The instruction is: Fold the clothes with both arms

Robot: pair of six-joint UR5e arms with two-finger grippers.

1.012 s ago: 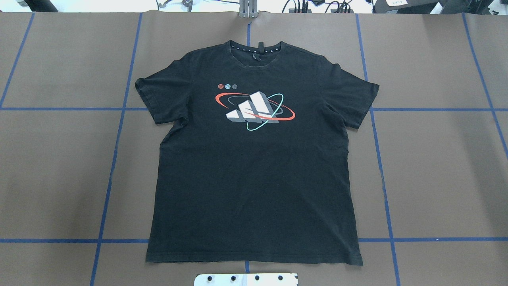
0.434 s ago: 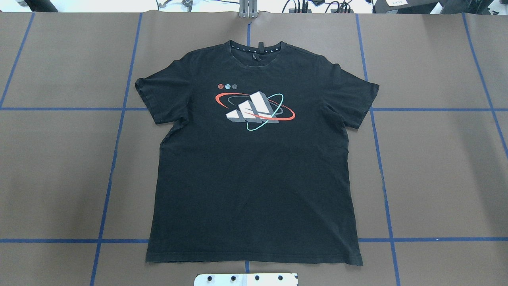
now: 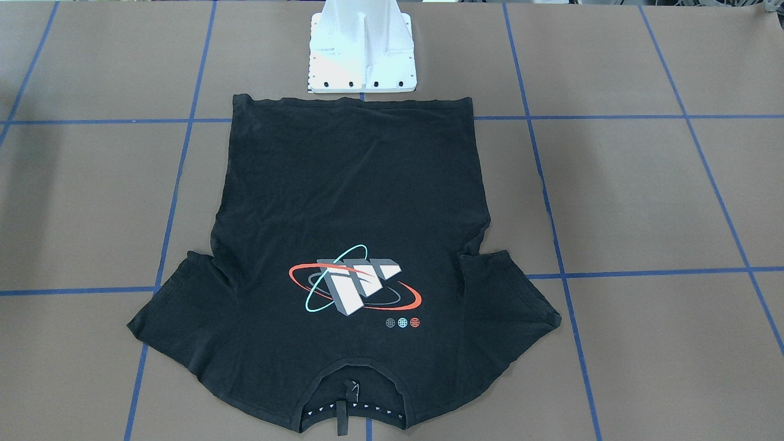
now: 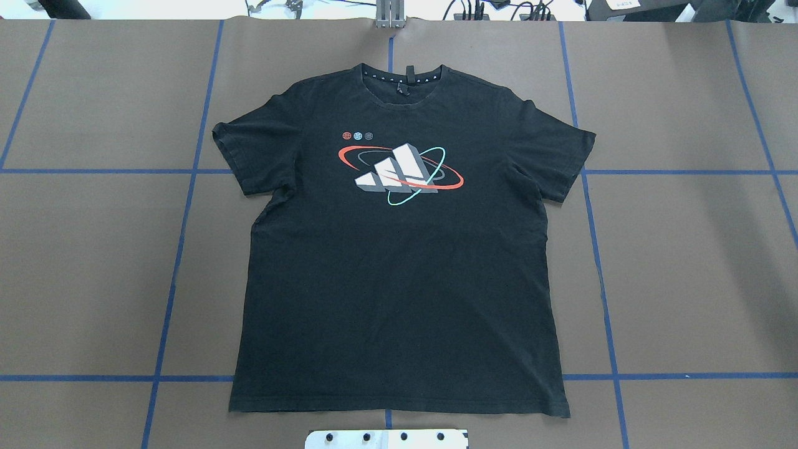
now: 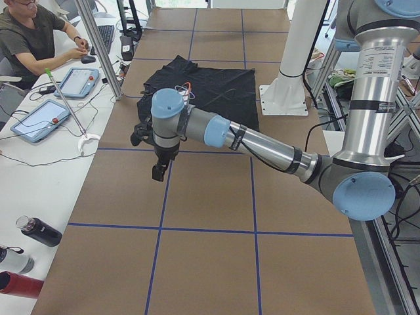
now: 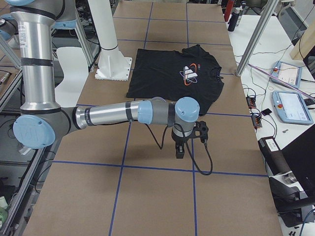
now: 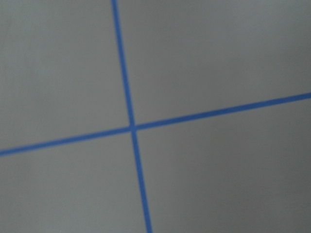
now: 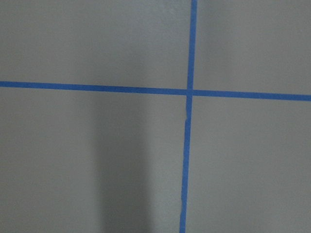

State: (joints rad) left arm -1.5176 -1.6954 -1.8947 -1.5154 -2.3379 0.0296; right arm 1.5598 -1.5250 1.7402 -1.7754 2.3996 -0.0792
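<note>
The T-shirt (image 4: pixel 399 280) is laid flat and unfolded in the middle of the counter (image 4: pixel 686 249), logo (image 4: pixel 399 173) up, with its collar (image 4: pixel 402 78) on the side away from the robot and its hem (image 4: pixel 399 408) just beside the white pedestal (image 4: pixel 386 438). The left claw (image 5: pixel 159 172) and the right claw (image 6: pixel 180 151) are held high over bare counter, each well apart from the shirt. They are seen only in the side views, so whether either is spread or pressed together cannot be told. No fold has been made yet. The chief risk is judged to be an uneven pickup. If only the top layer of cloth is pinched, or one claw takes hold while the other misses, the shirt would be dragged askew and creased rather than folded. A sleeve (image 4: pixel 246 156) could also be bunched under the body if the grasp points are not matched on both sides. Thin cloth lying flat offers little edge to be caught, so the counter covering might be snagged instead.
</note>
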